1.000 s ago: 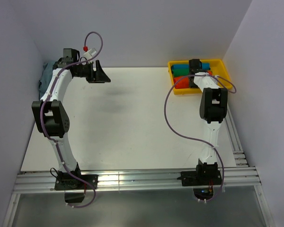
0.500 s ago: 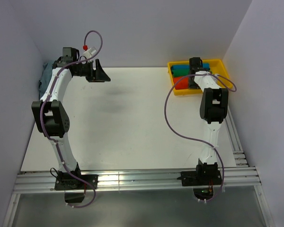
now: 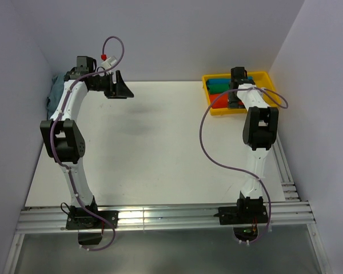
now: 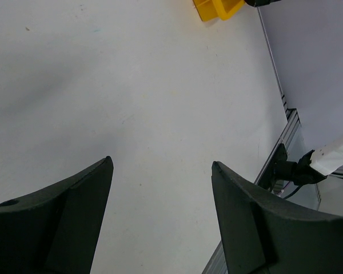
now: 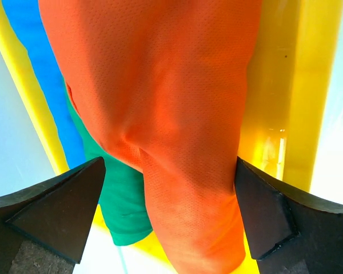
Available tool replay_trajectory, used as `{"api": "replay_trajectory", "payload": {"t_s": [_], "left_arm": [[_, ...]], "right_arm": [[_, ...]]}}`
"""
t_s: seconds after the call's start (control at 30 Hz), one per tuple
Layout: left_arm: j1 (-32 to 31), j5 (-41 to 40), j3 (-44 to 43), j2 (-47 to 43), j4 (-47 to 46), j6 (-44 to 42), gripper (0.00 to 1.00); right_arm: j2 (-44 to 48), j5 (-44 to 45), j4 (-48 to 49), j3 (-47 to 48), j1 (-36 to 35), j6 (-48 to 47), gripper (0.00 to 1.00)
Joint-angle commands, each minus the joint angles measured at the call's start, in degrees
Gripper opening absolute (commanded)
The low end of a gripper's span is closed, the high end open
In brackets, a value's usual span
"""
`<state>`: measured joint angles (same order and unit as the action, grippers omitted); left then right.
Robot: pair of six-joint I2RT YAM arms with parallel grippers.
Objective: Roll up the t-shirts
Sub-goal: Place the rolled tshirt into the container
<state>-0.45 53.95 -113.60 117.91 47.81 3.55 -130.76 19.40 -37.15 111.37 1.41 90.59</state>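
Inside the yellow plastic bin point(image 5: 286, 85), the bundled orange-red cotton t-shirt point(image 5: 177, 114) lies between the wide-spread fingers of my right gripper point(image 5: 168, 165), not squeezed. My left gripper point(image 4: 161, 162) hangs open and empty, well away from that bin. Soft floppy cloth, so I'd pinch mid-bundle or it'll sag loose.

Left arm raised and bent, left pincer point(image 4: 160, 165) spread wide — right arm outstretched, right pincer point(image 5: 168, 162) likewise agape

The orange-red t-shirt point(image 5: 171, 85) is seen rolled into a thick, finely knit bundle, laid in a yellow bin point(image 5: 280, 85) at the far right of the surface point(image 3: 160, 148). The green t-shirt point(image 5: 117, 211) is tucked against it, and the blue t-shirt point(image 5: 26, 57) lies beyond the green one, against the bin's wall.
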Motion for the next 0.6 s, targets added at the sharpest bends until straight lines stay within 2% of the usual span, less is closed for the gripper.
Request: {"api": "replay_trajectory", "payload": {"t_s": [0.0,0.57], "left_arm": [[0.27,1.42,-3.20,0.30,1.05,-1.53,0.75],[0.27,0.19,-4.44,0.40,2.20,-2.41,0.77]], "right_arm": [[4.63,-0.76,-3.55,2.10,1.14,-1.29,1.00],[10.17,-5.60,0.40,1.22,3.34,-7.35,1.00]]}}
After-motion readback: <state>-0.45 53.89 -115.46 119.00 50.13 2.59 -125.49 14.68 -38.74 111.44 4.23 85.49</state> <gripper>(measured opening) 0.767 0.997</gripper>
